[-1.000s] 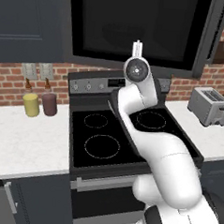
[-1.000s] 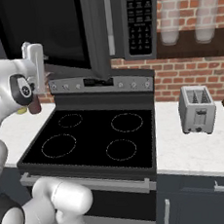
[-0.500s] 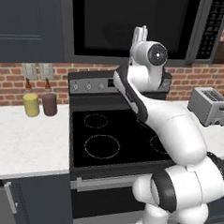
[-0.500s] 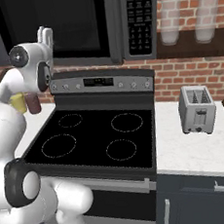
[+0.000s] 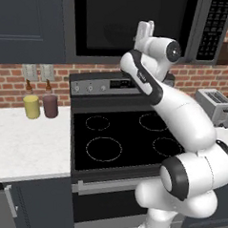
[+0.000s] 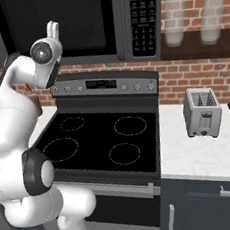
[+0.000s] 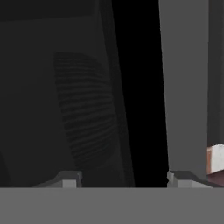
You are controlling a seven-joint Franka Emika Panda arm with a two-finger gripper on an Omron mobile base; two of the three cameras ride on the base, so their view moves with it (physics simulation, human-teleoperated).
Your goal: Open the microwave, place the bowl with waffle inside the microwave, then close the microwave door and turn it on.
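Note:
The microwave (image 5: 214, 26) hangs over the stove with its button panel (image 6: 144, 18) at the right. The microwave door (image 5: 102, 24) (image 6: 82, 20) lies flush against the box, its black window facing out. My gripper (image 5: 146, 29) (image 6: 52, 28) points forward just in front of the window's lower part, open, with nothing between its fingers. In the hand view the gripper (image 7: 124, 181) faces the dark door from close up. A dim, finely streaked rounded shape (image 7: 87, 113) shows behind the glass and looks like the bowl. The waffle is hidden.
The black stove (image 5: 128, 140) lies below the arm. A yellow jar (image 5: 31, 106) and a maroon jar (image 5: 50, 106) stand on the left counter (image 5: 27, 149). A toaster (image 6: 202, 112) sits on the right counter (image 6: 201, 153). Two glass jars (image 6: 172, 23) stand on a shelf.
The microwave door was ajar a second ago and is now shut. My hand has risen and moved right across the door's front, and its fingers have stayed wide open.

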